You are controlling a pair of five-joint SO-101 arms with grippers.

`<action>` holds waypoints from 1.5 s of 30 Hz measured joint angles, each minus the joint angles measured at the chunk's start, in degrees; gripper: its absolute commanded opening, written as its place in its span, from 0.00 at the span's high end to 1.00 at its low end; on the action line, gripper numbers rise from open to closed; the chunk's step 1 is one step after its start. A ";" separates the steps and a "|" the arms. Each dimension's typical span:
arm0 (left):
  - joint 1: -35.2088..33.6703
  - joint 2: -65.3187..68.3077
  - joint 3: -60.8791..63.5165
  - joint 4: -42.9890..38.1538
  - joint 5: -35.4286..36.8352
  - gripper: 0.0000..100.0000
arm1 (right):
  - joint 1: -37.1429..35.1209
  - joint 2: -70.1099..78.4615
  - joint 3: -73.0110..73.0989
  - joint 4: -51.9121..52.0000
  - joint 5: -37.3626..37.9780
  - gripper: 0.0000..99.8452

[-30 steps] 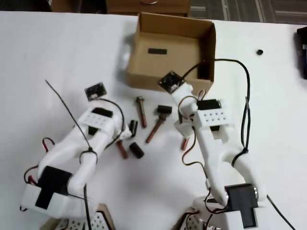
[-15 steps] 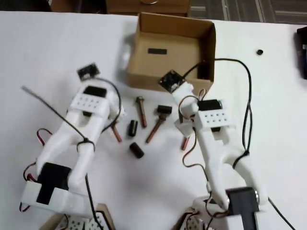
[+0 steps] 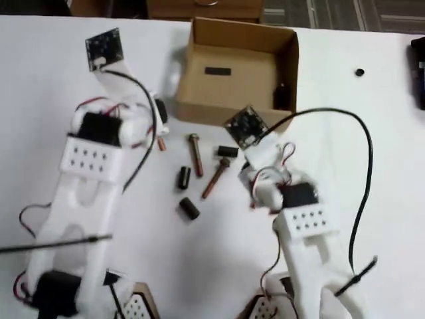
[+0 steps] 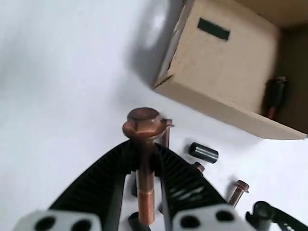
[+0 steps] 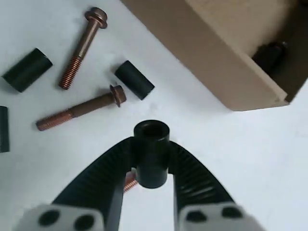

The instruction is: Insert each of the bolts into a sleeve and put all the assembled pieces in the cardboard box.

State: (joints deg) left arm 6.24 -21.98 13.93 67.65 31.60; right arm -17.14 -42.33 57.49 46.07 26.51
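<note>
Left gripper [image 4: 143,147]: jaws pinching a bolt [image 4: 143,126], head outward, seemingly for mating. Right gripper [image 5: 152,144]: jaws pinching a sleeve [image 5: 152,156], bore exposed. Cardboard box [image 3: 219,111], twelve o'clock; spare bolts [image 3: 194,154], sleeves [image 3: 184,177] at its six.

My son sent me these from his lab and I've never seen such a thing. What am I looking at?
These are two small white robot arms at a table. One picture looks down from above; the other two come from cameras on the arms' wrists. The left gripper holds a copper bolt; the right gripper holds a black sleeve. Three more bolts and three sleeves lie loose on the table near a cardboard box, with one dark piece inside.
</note>
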 measured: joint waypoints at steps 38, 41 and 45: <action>9.41 -12.40 16.88 -13.80 3.34 0.98 | -20.22 -12.66 14.07 -19.43 -22.07 0.98; 9.41 -12.40 17.49 -15.12 3.43 0.98 | -20.13 -13.54 14.07 -19.43 -22.07 0.98; 9.41 -12.40 19.69 -17.32 3.60 0.98 | -20.22 -13.71 14.15 -19.43 -22.07 0.98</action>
State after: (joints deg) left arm 15.65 -34.37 33.63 50.33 35.21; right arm -37.36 -56.04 71.65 26.64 4.44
